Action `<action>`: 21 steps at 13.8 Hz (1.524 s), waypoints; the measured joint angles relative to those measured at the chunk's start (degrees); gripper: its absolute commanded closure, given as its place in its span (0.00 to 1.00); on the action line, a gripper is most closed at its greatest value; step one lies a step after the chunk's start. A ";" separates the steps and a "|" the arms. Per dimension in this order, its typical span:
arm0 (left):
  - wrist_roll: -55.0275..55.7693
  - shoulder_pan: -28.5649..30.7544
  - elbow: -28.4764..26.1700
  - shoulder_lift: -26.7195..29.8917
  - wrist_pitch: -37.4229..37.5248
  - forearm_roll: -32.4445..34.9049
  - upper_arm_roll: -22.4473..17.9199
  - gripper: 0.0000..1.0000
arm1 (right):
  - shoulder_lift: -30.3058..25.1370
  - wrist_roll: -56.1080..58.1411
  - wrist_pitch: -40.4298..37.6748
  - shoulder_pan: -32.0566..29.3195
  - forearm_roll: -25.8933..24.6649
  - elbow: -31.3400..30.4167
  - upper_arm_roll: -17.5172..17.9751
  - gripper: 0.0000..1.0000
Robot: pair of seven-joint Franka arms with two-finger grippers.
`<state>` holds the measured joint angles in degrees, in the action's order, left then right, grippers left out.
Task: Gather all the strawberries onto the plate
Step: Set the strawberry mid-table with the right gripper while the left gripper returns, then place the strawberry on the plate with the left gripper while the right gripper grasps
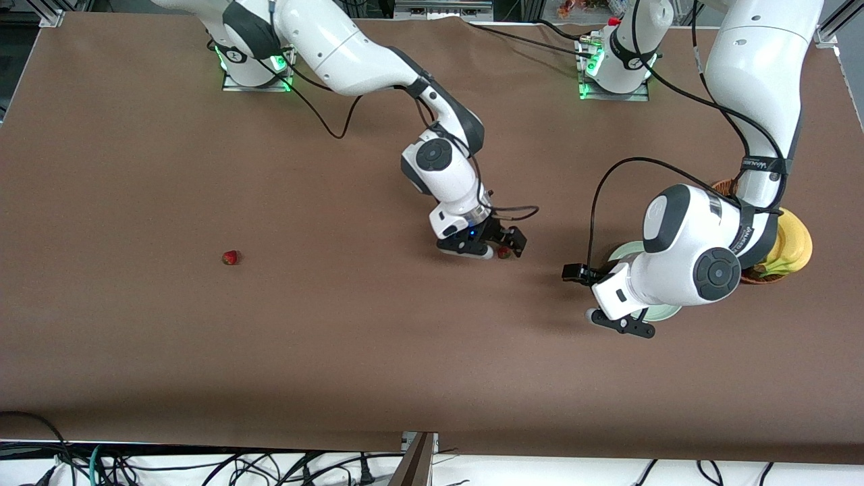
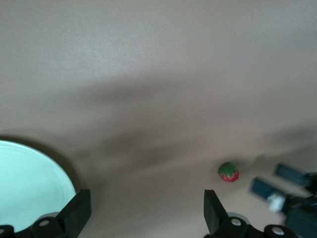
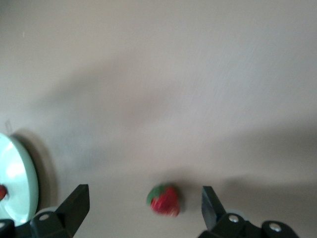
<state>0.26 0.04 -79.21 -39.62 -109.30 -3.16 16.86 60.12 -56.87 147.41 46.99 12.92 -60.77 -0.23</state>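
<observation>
One strawberry [image 1: 503, 253] [image 3: 164, 200] lies on the brown table between the fingers of my right gripper [image 1: 499, 248] [image 3: 144, 194], which is open and not touching it. The left wrist view also shows this strawberry [image 2: 229, 172]. Another strawberry [image 1: 231, 257] lies alone toward the right arm's end of the table. The pale green plate [image 1: 665, 312] [image 2: 29, 188] [image 3: 17, 181] is mostly hidden under the left arm. A small red bit [image 3: 2, 192] shows on it. My left gripper [image 1: 624, 324] [image 2: 147, 198] hangs open and empty over the plate's edge.
A brown wicker basket [image 1: 763, 275] with a yellow banana [image 1: 793, 246] stands beside the plate, toward the left arm's end. The table's front edge, with cables below it, runs along the bottom of the front view.
</observation>
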 measured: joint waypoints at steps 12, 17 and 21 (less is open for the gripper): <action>19.00 -8.31 -13.30 -1.61 -17.27 -0.38 0.16 0.00 | -8.86 51.23 -43.37 -28.12 -1.25 -0.32 -2.98 0.00; 34.28 -12.37 -16.73 -1.51 -20.67 -0.39 0.29 0.00 | -9.87 60.57 -45.05 -28.72 -2.16 -6.93 -10.00 0.00; 41.33 -14.47 -22.85 -0.97 -29.90 -0.39 0.35 0.03 | -10.67 64.87 -44.91 -28.41 -2.53 -11.38 -11.57 0.00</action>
<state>41.59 -14.43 -102.05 -40.60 -139.20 -3.54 17.21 49.45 8.00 102.50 18.58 10.39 -72.15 -11.79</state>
